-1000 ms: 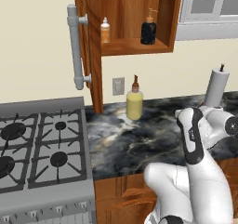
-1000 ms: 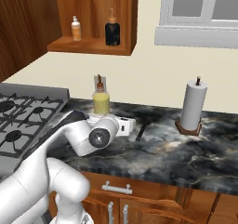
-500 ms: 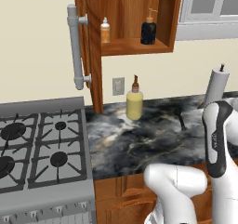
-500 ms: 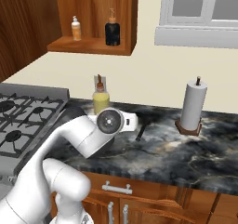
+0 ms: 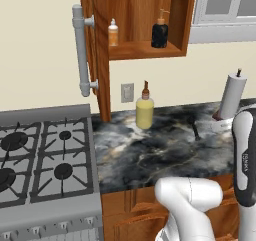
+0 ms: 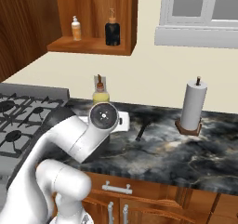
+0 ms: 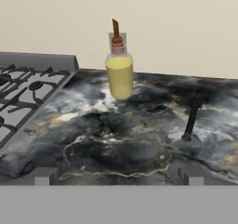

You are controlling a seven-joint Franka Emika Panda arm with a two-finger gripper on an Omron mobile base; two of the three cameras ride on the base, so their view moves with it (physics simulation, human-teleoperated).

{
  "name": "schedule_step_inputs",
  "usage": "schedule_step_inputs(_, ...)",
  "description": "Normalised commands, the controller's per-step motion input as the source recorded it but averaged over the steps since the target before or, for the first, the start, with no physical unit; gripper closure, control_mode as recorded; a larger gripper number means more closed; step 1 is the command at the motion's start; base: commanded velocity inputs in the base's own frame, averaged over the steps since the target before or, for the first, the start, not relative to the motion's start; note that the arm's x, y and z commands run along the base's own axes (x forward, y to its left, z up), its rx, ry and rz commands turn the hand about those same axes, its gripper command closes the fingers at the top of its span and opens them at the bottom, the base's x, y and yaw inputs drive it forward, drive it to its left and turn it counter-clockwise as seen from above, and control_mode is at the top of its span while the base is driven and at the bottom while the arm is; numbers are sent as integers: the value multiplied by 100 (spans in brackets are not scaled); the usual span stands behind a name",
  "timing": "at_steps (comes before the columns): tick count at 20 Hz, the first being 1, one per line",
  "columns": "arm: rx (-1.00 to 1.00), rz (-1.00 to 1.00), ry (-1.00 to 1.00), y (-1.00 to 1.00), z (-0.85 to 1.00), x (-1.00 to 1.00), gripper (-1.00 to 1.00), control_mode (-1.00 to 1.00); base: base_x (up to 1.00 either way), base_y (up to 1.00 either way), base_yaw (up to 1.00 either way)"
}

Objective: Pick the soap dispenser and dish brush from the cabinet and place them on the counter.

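Dish brush (image 7: 190,117) flat on counter (image 7: 116,144), untouched.

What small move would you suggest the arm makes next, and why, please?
Probably raise the open gripper toward the cabinet: the dish brush already lies on the counter, while the black soap dispenser is on the shelf.

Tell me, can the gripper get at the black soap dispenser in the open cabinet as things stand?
Probably yes. The cabinet door stands open, and the black soap dispenser sits at the shelf front with only a small orange bottle apart beside it. The open gripper is low over the counter, so it must rise.
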Motion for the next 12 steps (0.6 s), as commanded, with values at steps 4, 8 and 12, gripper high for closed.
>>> schedule_step_inputs(4,0,-1,-12,64,0,-33,-100,-100,0,0,0)
schedule_step_inputs(8,0,-7,-5,43,21,-16,-100,-100,0,0,0)
schedule_step_inputs(12,0,-11,0,12,55,-14,-100,-100,0,0,0)
